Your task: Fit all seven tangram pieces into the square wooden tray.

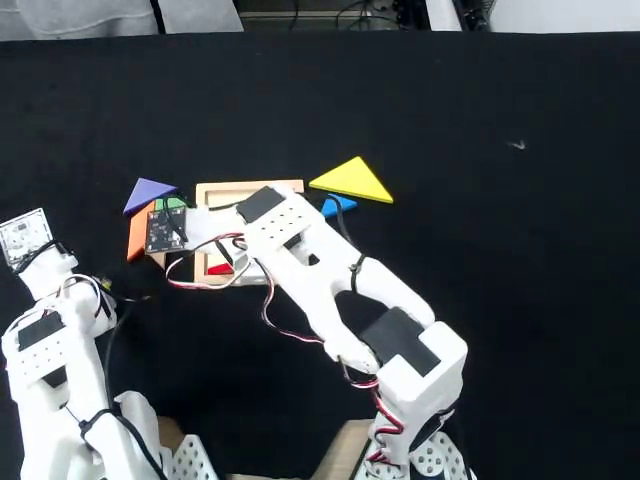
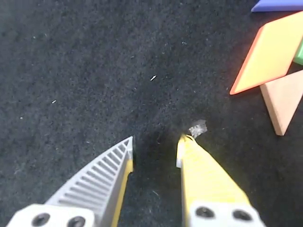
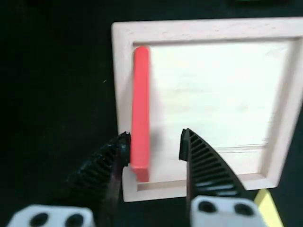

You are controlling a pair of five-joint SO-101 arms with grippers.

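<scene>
- Right wrist view: red piece point(image 3: 141, 104) stands on edge inside the tray point(image 3: 279, 118); right tool point(image 3: 152, 139) straddles it, parted.
- Yellow triangle point(image 1: 352, 180) and orange piece point(image 1: 137, 235) lie outside the tray, unplaced; left tool point(image 2: 155, 146) narrowly parted, empty.

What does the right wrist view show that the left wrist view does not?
Right wrist view: the wooden tray, the red piece standing on edge along one inner wall, the right gripper open astride it, a corner of a yellow piece outside the tray. Left wrist view: the orange piece, an edge of a purple piece, a green sliver, a pale wooden corner, and the left gripper open over the black cloth. Both: the black cloth and an open gripper.
</scene>
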